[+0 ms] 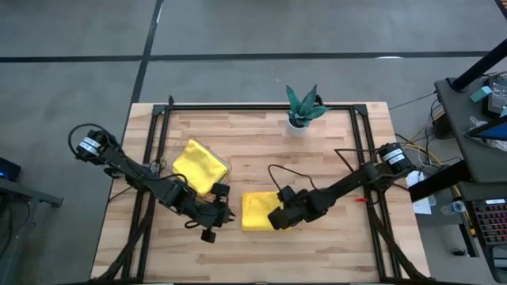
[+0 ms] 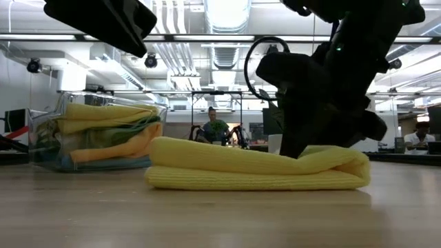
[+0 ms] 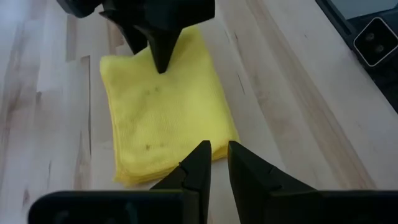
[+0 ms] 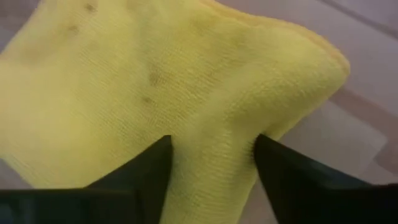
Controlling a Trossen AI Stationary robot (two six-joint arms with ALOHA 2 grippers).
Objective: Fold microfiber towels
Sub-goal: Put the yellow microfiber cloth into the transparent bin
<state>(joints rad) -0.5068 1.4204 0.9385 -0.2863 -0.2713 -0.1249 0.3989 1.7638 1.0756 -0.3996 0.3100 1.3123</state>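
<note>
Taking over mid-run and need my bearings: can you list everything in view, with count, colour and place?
folded towel: one, yellow, table centre-front, between the two grippers
clear tray: one, transparent, left of the folded towel in the high view
towels in tray: a stack, yellow on top, orange, green and blue showing lower down, inside the clear tray
plant: one, teal leaves, white pot, far edge of table
people: at least two, seated in the room behind
left gripper: shut, above the table beside the towel's left edge
right gripper: fingers astride a raised fold of the towel's right end
</note>
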